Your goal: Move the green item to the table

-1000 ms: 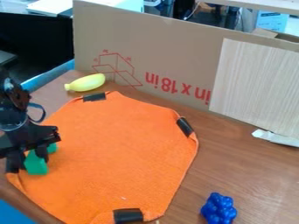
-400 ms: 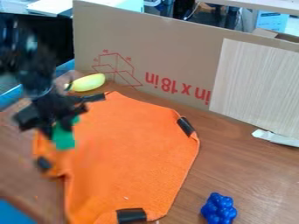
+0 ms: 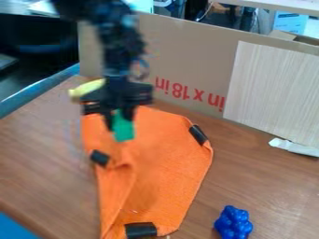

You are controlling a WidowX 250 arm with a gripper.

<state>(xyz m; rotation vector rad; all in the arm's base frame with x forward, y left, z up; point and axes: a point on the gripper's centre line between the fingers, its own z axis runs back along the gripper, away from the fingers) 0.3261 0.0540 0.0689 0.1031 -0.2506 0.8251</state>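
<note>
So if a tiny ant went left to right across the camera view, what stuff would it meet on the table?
Yellow banana → orange towel → bumpy blue toy → white scrap.

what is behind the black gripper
Part of a yellow banana and a cardboard panel show past the gripper; the banana's other end is covered.

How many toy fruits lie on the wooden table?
2: a yellow toy banana at back left, partly behind the black gripper; a blue, bumpy grape cluster at front right.
</note>
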